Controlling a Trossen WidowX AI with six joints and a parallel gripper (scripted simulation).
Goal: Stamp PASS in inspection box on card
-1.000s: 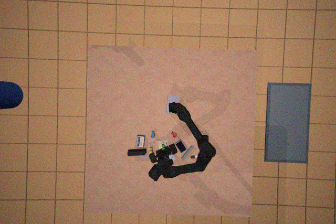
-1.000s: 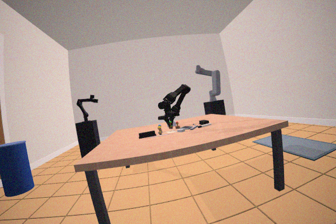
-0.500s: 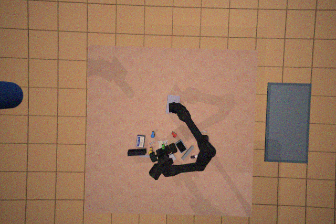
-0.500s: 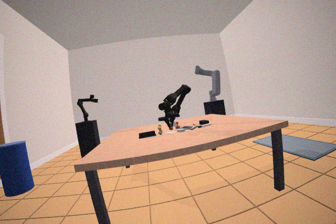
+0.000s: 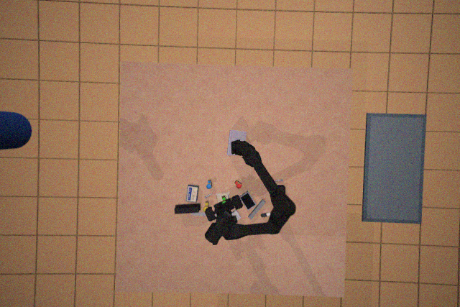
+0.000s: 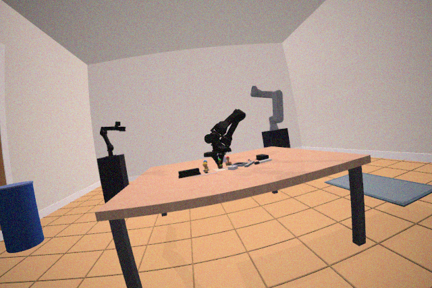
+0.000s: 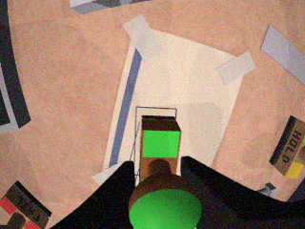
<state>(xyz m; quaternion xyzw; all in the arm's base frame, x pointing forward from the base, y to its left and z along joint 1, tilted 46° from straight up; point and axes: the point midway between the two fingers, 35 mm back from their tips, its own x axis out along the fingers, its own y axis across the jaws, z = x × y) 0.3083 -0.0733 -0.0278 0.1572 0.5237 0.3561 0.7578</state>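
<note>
My gripper point(image 5: 223, 202) point(image 6: 219, 165) point(image 7: 157, 166) is shut on the green PASS stamp point(image 7: 161, 143), which is held upright by its handle. The stamp's base is low over the pale card point(image 7: 191, 72) point(image 6: 220, 168) and covers much of the thin-lined inspection box point(image 7: 156, 108). The box's top line and upper left side show beyond the base, which sits slightly towards its right side. Whether the stamp touches the card is not clear, and anything beneath it is hidden. The dark ink pad point(image 5: 247, 200) lies right of the card in the top view and shows at the wrist view's left edge.
The red FAIL stamp point(image 5: 238, 184) point(image 7: 24, 205), yellow HOLD stamp point(image 5: 206, 205) point(image 7: 288, 148) and a blue stamp point(image 5: 209, 184) stand near the card. A black tray point(image 5: 187, 208), a blue-labelled pad point(image 5: 192, 193), a grey bar point(image 5: 256, 209) and a dark marker point(image 5: 264, 215) lie around them.
</note>
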